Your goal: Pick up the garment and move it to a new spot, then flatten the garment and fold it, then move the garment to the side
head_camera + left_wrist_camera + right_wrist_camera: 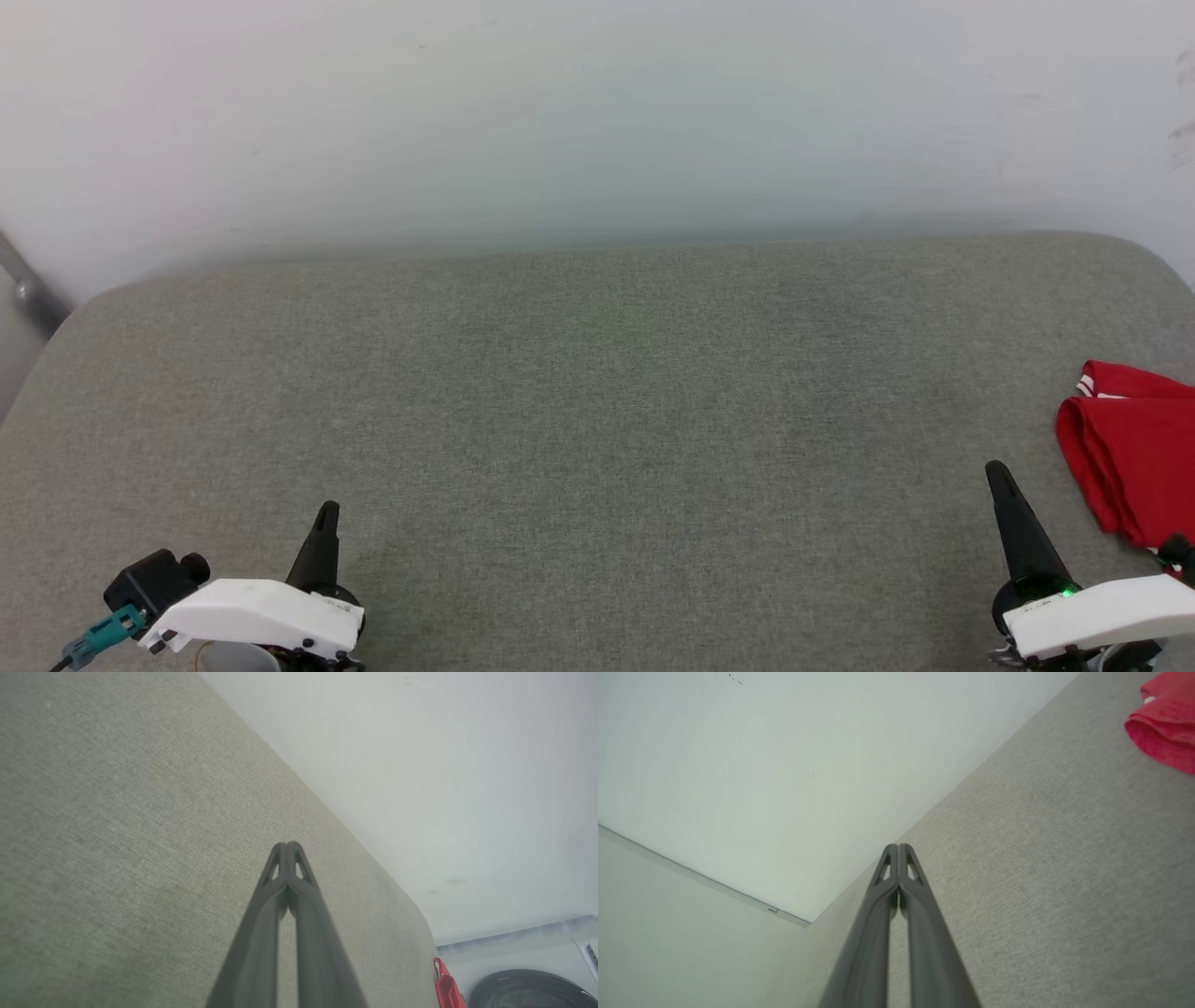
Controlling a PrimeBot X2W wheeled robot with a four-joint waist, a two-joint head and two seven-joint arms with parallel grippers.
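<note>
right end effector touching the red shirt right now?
Apart. In the right wrist view the right end effector, shut, points over bare grey cushion; the garment lies well off to the side.

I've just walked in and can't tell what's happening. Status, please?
Left gripper shut, holding nothing. Right gripper shut, holding nothing. Garment folded at the grey surface's right edge, apart from both. Nothing between it and the right gripper.

Left gripper: 7 o'clock, jaws pressed together, empty, pointing to 12.
Right gripper: 4 o'clock, jaws together, empty, leaning toward 11.
</note>
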